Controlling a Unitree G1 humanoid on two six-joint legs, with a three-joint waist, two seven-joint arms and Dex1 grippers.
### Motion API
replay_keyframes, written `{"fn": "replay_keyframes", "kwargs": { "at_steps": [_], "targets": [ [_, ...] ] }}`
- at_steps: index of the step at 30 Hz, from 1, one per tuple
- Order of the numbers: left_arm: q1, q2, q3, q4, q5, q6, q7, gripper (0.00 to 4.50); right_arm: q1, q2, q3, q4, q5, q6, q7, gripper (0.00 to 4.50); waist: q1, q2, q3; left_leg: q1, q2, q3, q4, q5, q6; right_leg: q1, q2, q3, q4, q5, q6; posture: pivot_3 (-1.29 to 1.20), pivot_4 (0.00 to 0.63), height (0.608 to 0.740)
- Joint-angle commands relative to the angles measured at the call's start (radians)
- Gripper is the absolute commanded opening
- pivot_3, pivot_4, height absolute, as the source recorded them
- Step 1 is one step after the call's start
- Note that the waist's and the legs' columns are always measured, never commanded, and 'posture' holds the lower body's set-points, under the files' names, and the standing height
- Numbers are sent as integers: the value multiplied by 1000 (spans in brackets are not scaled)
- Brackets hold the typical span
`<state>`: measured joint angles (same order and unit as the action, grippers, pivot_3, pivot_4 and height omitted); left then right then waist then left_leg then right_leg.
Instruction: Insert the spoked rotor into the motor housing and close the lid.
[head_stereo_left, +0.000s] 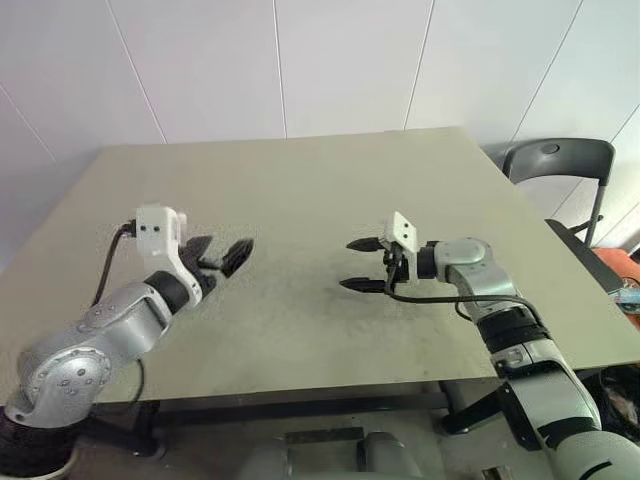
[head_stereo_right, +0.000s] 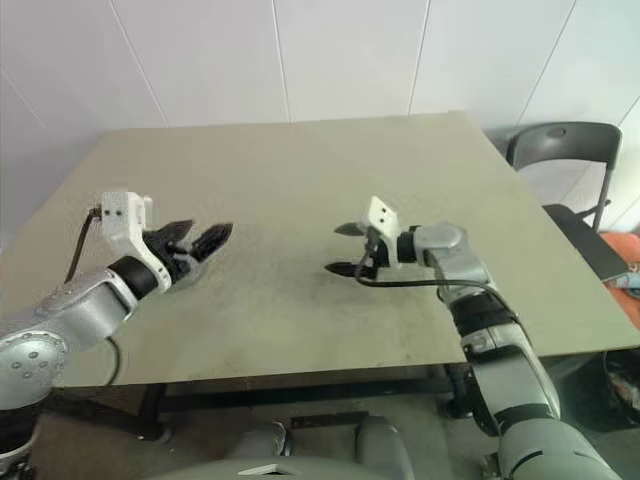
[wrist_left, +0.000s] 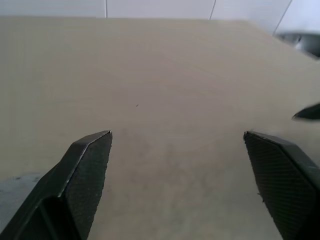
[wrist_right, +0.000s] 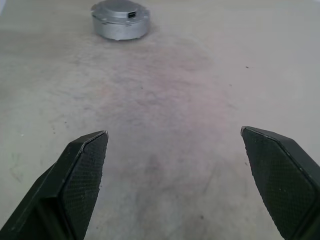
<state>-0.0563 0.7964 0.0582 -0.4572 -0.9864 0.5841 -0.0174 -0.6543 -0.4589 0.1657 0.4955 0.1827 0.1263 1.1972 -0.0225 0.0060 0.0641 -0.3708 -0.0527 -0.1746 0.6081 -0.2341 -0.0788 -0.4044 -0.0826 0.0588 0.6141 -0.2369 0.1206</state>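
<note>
Motor housing: closed grey unit, top of right wrist frame
Left gripper: jaws wide, empty
Right gripper: jaws wide, empty
Risk: lid possibly unseated, judging only from outside

The setting looks like a plain test room or robotics lab rather than a home or shop. A large square table with a matte olive-beige top stands against a wall of white panels with thin seams, and the tabletop is scuffed and smudged, as a work surface gets. A dark grey folding chair with a metal frame sits pushed aside at the table's far right corner. At the right edge there is some orange and blue clutter, too cut off to identify. The bare walls, sparse furniture and worn bench suggest a space set up for trials, probably not a lived-in room.
</note>
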Motion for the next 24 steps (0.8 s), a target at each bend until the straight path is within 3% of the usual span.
{"fn": "replay_keyframes", "kwargs": {
  "at_steps": [1,5,12,24],
  "targets": [
    [70,17,-75,125,282,-235,-280,4473,9,-8,-54,16,34,-58,14,4500,0,0,0,0,0,0,0,0,0,0,0,0,0,0,0,0,0,740],
    [119,-20,-91,261,465,-454,-454,4473,3,-7,-85,70,37,-89,9,4500,2,0,1,-1,1,1,1,0,0,-1,0,1,-1,0,0,0,0,740],
    [90,-95,-20,393,556,-617,-585,4473,-14,10,-99,148,23,-119,-6,4500,4,0,1,-1,1,1,3,0,0,0,0,1,1,-2,3,0,0,740],
    [-13,-232,50,502,605,-671,-602,4473,-8,40,-104,151,27,-140,-60,4500,3,0,0,2,1,0,4,0,0,2,0,1,4,-1,3,0,0,740]
  ]
}}
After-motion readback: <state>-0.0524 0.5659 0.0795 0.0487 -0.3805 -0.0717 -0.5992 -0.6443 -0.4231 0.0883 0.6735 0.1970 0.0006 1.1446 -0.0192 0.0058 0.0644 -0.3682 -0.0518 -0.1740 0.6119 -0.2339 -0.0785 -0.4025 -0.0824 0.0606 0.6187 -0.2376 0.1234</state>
